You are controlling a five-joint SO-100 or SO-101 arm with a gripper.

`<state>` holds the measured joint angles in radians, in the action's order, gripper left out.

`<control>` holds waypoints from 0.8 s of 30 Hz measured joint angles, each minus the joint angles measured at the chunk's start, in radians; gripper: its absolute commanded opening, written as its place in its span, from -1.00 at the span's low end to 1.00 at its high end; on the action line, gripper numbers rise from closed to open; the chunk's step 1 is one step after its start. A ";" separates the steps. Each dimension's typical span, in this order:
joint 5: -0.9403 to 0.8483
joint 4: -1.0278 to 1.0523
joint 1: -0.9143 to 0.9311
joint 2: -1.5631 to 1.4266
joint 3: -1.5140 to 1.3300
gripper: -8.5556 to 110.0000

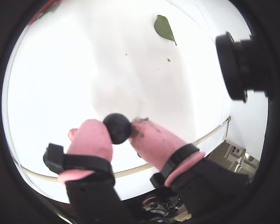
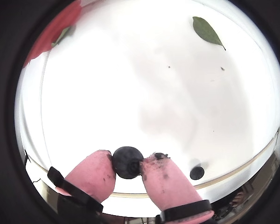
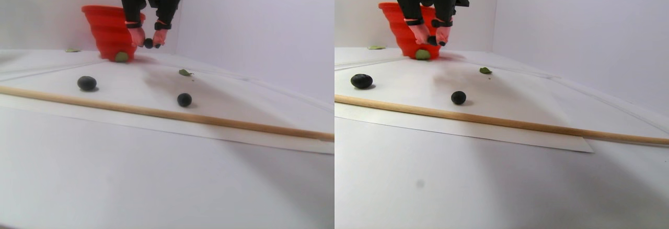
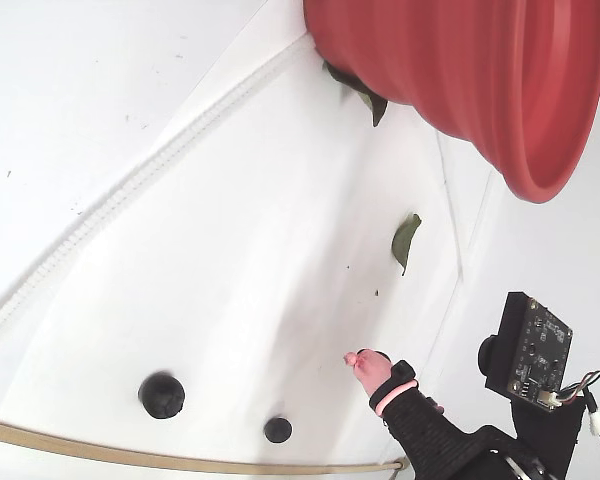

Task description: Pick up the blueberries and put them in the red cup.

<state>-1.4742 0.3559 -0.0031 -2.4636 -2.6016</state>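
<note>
My gripper (image 1: 117,129) is shut on one dark blueberry (image 2: 127,162), pinched between its pink fingertips (image 1: 91,137). In the stereo pair view the gripper (image 3: 149,43) hangs above the table with that berry, just in front of the red cup (image 3: 107,27). The ridged cup also shows as a red sliver (image 2: 56,28) at the top left of a wrist view and fills the top of the fixed view (image 4: 460,70). Two more blueberries lie on the white sheet, a larger one (image 3: 87,83) and a smaller one (image 3: 184,100). The fixed view hides the held berry behind a finger (image 4: 365,362).
A long wooden dowel (image 3: 157,114) lies across the front edge of the white sheet. Small green leaves lie on the sheet (image 3: 184,72) (image 1: 164,28) and one rests at the cup's base (image 3: 121,57). A black camera module (image 4: 528,350) rides beside the arm.
</note>
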 measured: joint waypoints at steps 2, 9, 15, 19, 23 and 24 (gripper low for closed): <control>-0.012 0.002 -0.014 -0.005 0.012 -0.69; -0.043 0.006 -0.058 -0.021 0.044 -0.69; -0.061 0.026 -0.094 -0.028 0.077 -0.69; -0.072 0.028 -0.106 -0.028 0.103 -0.69; -0.077 0.054 -0.123 -0.028 0.135 -0.69; -0.077 0.060 -0.124 -0.028 0.141 -0.69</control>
<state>-1.5509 0.4157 -0.1273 -2.4912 -2.4605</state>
